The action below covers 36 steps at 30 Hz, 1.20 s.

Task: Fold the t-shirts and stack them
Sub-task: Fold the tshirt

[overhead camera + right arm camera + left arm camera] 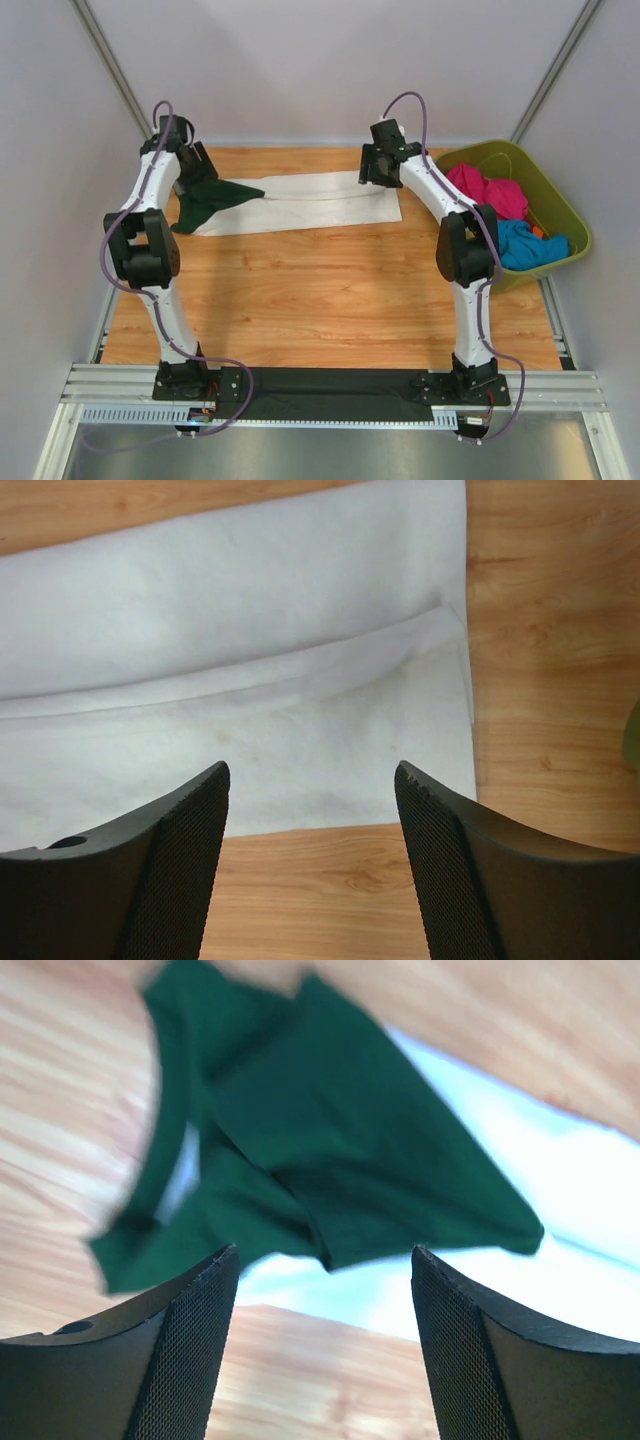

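1. We are holding our left gripper (325,1255) over the far left part of the table (320,290). Its two fingers are spread wide apart and are pinching nothing.
2. Under that gripper, the dark green t-shirt (330,1150) is lying crumpled and unfolded. It is resting partly on the bare wood and partly over the left end of the white t-shirt (320,200). The left wrist view is coming through blurred, so we are not making out finer detail of the green cloth.
3. The white t-shirt is lying flat as a long folded band across the far side of the table, running from left to right. In the right wrist view a fold line is running along its length.
4. We are hovering our right gripper (312,770) over the right end of the white t-shirt. Its fingers are standing wide apart and are gripping nothing, and the near edge of the cloth is showing between them.
5. The green bin (574,222) is sitting at the right edge of the table, apart from both shirts. It is holding a pink garment (490,190), a blue garment (525,245) and a scrap of orange cloth (538,232).
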Each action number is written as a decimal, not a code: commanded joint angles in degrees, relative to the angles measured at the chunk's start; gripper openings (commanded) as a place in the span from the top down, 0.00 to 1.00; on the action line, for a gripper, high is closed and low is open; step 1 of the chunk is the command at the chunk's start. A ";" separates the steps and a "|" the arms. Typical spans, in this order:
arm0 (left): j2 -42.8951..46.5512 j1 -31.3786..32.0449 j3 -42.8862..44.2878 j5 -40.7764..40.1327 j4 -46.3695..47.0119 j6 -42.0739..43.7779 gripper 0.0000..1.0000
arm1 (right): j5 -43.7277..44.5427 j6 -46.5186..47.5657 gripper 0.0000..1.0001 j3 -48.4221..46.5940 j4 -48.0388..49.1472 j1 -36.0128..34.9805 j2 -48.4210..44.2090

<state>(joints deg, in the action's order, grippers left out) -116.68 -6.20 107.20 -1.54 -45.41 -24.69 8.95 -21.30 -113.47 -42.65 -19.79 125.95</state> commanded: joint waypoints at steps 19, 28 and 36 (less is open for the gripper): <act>-4.51 4.44 -2.36 -4.96 -3.37 -24.44 0.33 | -2.09 3.02 0.31 -11.95 1.52 2.03 6.50; -8.64 4.44 3.18 -4.79 -2.32 -24.18 0.58 | -2.36 2.67 0.31 -13.27 1.26 2.83 7.73; -10.05 4.35 5.30 -6.10 -3.37 -23.65 1.00 | -2.18 2.23 0.32 -13.70 0.91 3.36 8.26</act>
<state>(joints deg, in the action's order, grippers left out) -126.32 -1.89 109.95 -6.68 -48.53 -48.60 7.09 -19.46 -124.49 -42.15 -16.80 133.86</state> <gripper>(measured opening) 0.015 0.687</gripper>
